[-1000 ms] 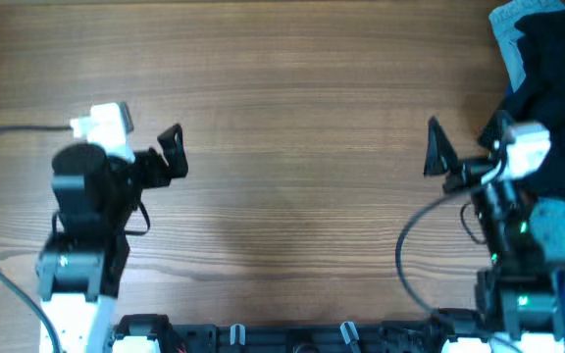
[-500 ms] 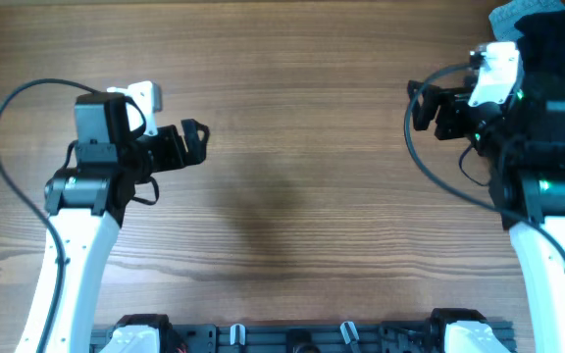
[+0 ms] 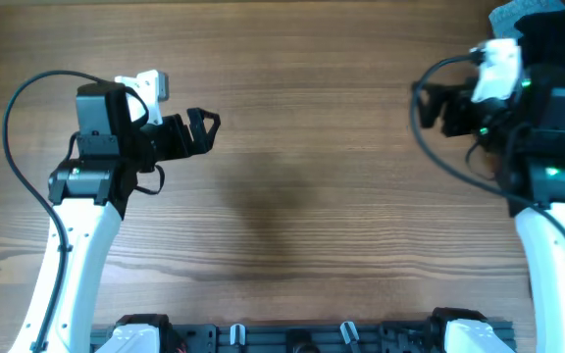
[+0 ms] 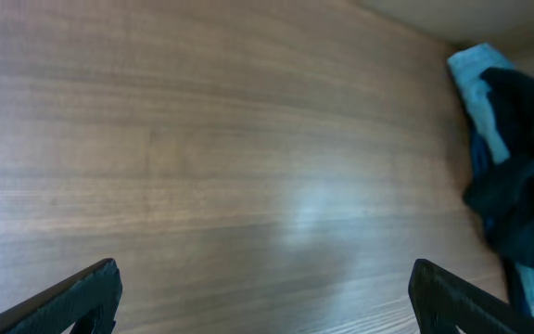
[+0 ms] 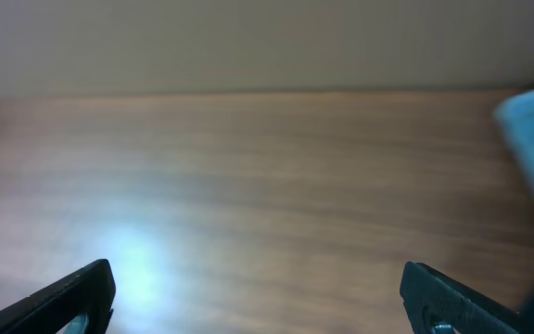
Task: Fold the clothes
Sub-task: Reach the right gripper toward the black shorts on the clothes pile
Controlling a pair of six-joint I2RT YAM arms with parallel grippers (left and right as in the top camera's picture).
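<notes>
Hovering spread: left gripper, right gripper; clothes, seemingly black, bunched far right.

Left hand spread wide over table; dark garment, light-blue cloth at right.

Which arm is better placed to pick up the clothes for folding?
Right. The pile of clothes lies at the far right corner of the table, beside the right gripper; the left gripper hovers far across the table.
</notes>
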